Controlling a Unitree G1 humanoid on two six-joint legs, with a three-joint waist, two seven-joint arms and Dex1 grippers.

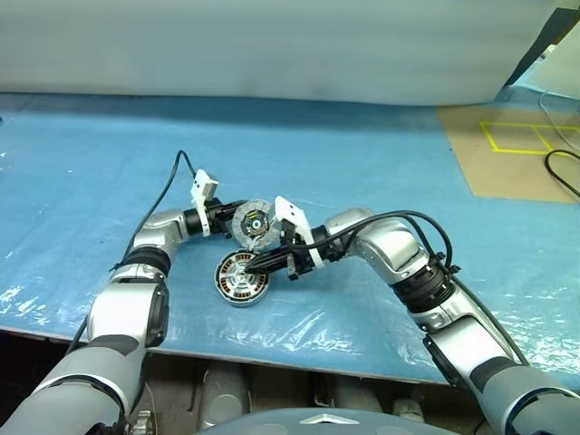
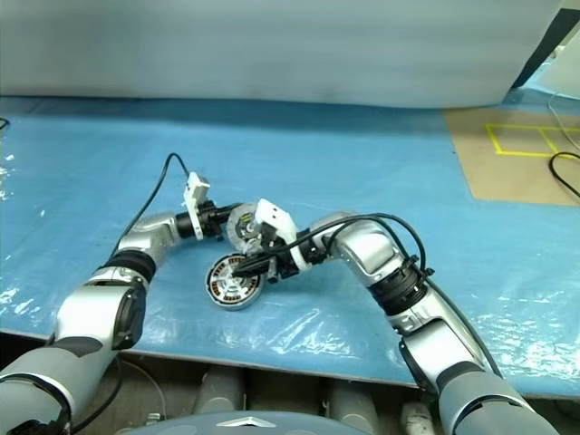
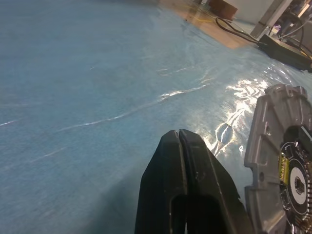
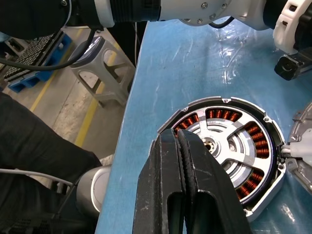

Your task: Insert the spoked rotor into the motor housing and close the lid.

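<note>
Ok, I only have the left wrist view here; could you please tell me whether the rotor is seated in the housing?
Observer: Yes, the right wrist view shows the spoked rotor lying inside the motor housing, ringed by the copper windings.
Operator: Thank you. Is the lid closed over it?
Observer: No, the lid stands raised at the housing's far edge, its face towards the head camera.
Operator: And where is the right tool?
Observer: The right tool is shut, with its tip over the housing's middle.
</note>
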